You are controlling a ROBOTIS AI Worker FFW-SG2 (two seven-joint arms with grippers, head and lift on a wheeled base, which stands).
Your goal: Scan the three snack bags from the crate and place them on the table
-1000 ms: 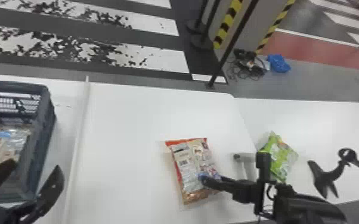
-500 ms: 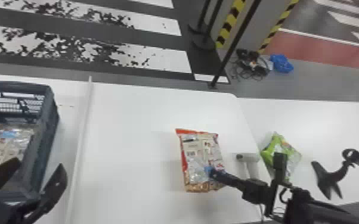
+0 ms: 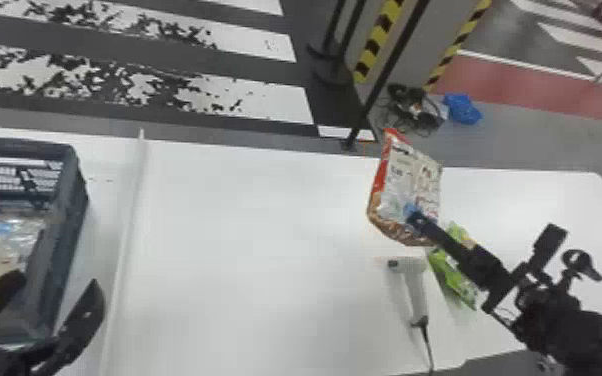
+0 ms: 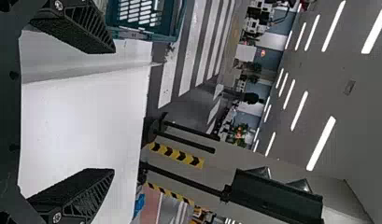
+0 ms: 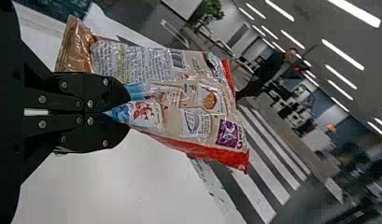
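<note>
At the right of the head view my right gripper [image 3: 413,218] holds a red and tan snack bag [image 3: 405,185], raised over the table near the green bag [image 3: 452,277]. In the right wrist view the gripper [image 5: 128,105] is shut on a pinched fold of the bag [image 5: 174,93]. A white scanner [image 3: 411,280] lies on the table below the held bag. My left gripper [image 3: 57,300] stands open beside the crate [image 3: 67,215], which has snack packaging [image 3: 5,245] inside; its fingers are wide apart with nothing between them in the left wrist view [image 4: 111,112].
The white table [image 3: 245,250] has a raised strip [image 3: 130,215] between the crate and the scanner. A cable runs from the scanner to the front edge. A dark pole [image 3: 390,70] and striped posts stand behind the table.
My right gripper has lifted the red and tan bag off the table and carried it right and away from the front edge. The left gripper has stayed by the crate.
</note>
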